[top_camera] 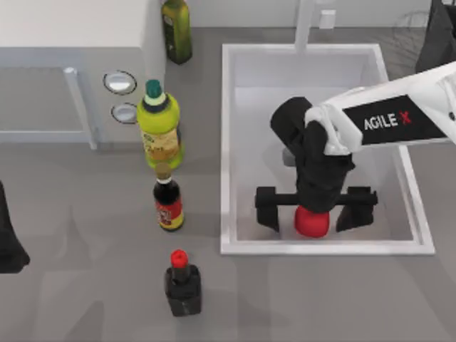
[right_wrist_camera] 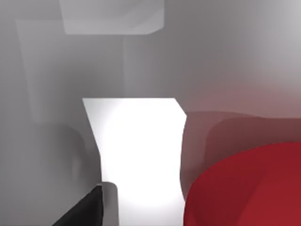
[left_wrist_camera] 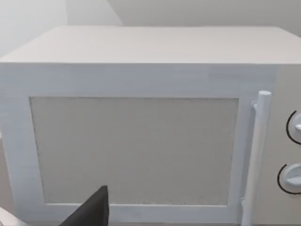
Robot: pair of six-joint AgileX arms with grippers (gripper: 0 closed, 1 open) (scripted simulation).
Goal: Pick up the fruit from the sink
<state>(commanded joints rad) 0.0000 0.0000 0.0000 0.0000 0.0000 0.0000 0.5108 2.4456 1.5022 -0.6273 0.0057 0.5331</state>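
Right arm, white with a black wrist, comes in from the right edge of the top view and bends down into the large white rectangular sink (top_camera: pixel 229 142) with raised rim and pale grey floor, right-centre of frame. Right end effector (top_camera: pixel 315 210) points straight down at the near end of the basin, fingers (top_camera: pixel 268 209) spread wide, one on either side of the small bright-red rounded fruit (top_camera: pixel 311 222). Fruit sits on the sink floor close to the front wall, between the two fingers and not pinched; wrist hides its top, so contact from above is hard to tell. In the right wrist view the red fruit (right_wrist_camera: pixel 249 188) sits very near at lower right, beside a white sink wall.

Left arm parked at the lower left edge of the top view, left end effector (top_camera: pixel 8 246) over the grey surface (top_camera: pixel 85 285); cannot tell its finger state. Left wrist view faces the white box-shaped microwave (left_wrist_camera: pixel 141 136) with vertical handle.
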